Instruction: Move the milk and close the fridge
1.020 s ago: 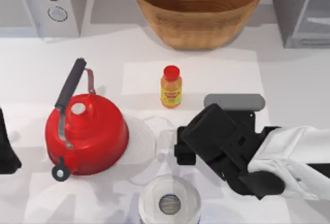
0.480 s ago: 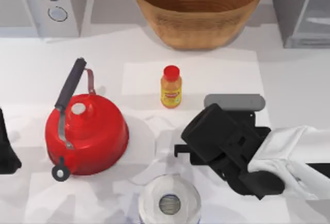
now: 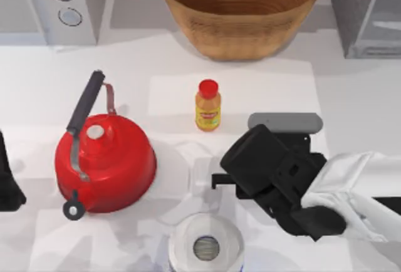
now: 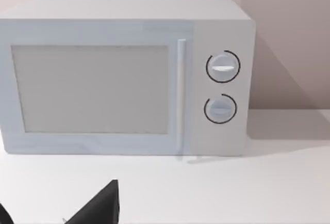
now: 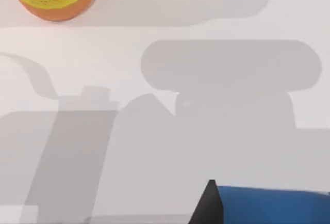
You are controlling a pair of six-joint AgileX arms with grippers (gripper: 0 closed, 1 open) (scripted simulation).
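The milk (image 5: 273, 204) shows as a blue top at the edge of the right wrist view, pressed against one black finger (image 5: 209, 203). From above, the carton is hidden beneath my right gripper (image 3: 219, 181), which hovers over the table's front middle, just in front of the orange bottle, and looks shut on the milk. The grey fridge (image 3: 369, 15) stands at the back right corner, with its paler door panel facing the table. My left gripper (image 3: 6, 181) is parked at the left edge, one fingertip (image 4: 103, 203) visible, fingers spread open.
An orange bottle (image 3: 208, 105) with a red cap stands mid-table. A red kettle (image 3: 105, 159) sits to the left, a wicker basket (image 3: 241, 9) at the back, a microwave (image 3: 56, 5) back left, and a paper roll (image 3: 205, 245) at the front edge.
My right gripper has closed its fingers in nearly the same place and its hand has turned or risen a little, so less of it shows past the wrist. The left arm is still.
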